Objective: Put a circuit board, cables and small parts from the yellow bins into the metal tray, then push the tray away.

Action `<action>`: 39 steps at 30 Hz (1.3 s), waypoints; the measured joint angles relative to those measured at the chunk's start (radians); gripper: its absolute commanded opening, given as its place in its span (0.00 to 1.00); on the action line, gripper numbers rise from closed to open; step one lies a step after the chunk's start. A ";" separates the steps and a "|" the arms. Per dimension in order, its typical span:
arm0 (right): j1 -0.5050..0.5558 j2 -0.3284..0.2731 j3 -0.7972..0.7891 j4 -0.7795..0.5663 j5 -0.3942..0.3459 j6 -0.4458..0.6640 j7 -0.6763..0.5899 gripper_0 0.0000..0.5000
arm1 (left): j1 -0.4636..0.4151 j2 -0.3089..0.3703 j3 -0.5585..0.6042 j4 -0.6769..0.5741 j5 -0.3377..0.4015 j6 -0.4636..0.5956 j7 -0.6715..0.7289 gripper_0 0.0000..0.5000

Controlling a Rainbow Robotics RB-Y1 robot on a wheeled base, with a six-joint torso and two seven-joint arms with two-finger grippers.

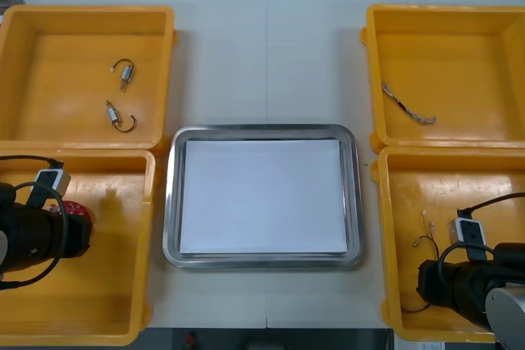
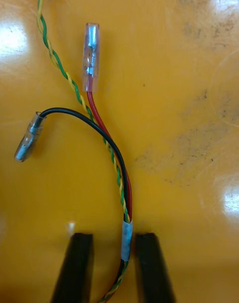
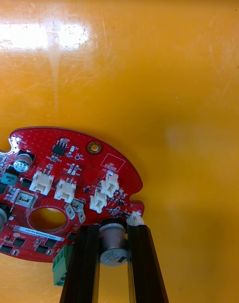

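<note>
Clamping narrow on a silver can at the circuit board's point(image 3: 74, 183) edge, our left gripper point(image 3: 113, 229) has the board, which lies flat in the near-left yellow bin point(image 1: 107, 293). Our right gripper point(image 2: 113, 236) straddles the cable bundle point(image 2: 115, 168) in the near-right yellow bin point(image 1: 426, 194), with a slim gap each side; we judge it's not pinching. The metal tray point(image 1: 171, 202) holds nothing, so every pick and the push remain. The board is round and red, with white connectors and a centre hole.
</note>
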 measured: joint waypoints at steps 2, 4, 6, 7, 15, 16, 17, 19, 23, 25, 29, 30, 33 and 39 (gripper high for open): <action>0.001 0.000 0.000 0.000 0.000 0.000 0.000 0.00 | 0.000 0.000 0.001 -0.004 0.000 0.011 0.000 0.00; 0.001 0.000 0.000 0.000 -0.001 0.000 0.000 0.00 | 0.000 0.000 0.007 -0.018 0.000 0.046 0.000 0.00; 0.001 0.000 0.000 0.000 -0.001 0.000 0.000 0.00 | 0.000 0.000 0.024 -0.045 0.001 0.100 0.000 0.00; 0.001 0.000 0.000 0.000 -0.001 0.000 0.000 0.00 | 0.000 0.000 0.036 -0.062 0.002 0.125 0.000 0.00; -0.002 0.000 -0.027 -0.002 -0.016 0.001 0.000 0.00 | -0.001 0.000 0.165 -0.203 0.052 0.314 0.000 0.00; -0.005 0.000 -0.037 -0.003 -0.018 0.004 0.000 0.00 | -0.002 0.000 0.183 -0.216 0.070 0.337 0.000 0.00; -0.008 0.000 -0.050 -0.006 -0.022 0.013 0.000 0.00 | -0.005 0.000 0.202 -0.227 0.093 0.367 0.000 0.00; -0.018 0.000 -0.079 -0.020 -0.030 0.052 0.000 0.00 | -0.017 0.000 0.243 -0.245 0.140 0.427 -0.001 0.00; -0.041 -0.008 -0.141 -0.080 -0.055 0.155 0.000 0.00 | -0.058 0.000 0.305 -0.273 0.192 0.521 -0.001 0.00; -0.057 -0.025 -0.179 -0.119 -0.108 0.229 0.000 0.00 | -0.087 0.000 0.312 -0.285 0.203 0.566 -0.001 0.00; -0.095 -0.075 -0.256 -0.185 -0.217 0.338 0.000 0.00 | -0.147 0.000 0.308 -0.306 0.218 0.598 -0.001 0.00; -0.106 -0.090 -0.272 -0.202 -0.242 0.368 0.000 0.00 | -0.162 0.000 0.303 -0.314 0.220 0.599 -0.001 0.00; -0.146 -0.131 -0.316 -0.246 -0.318 0.456 0.000 0.00 | -0.211 0.000 0.266 -0.326 0.230 0.600 -0.001 0.00; -0.226 -0.203 -0.380 -0.293 -0.451 0.553 0.000 0.00 | -0.315 0.001 0.123 -0.328 0.234 0.601 -0.001 0.00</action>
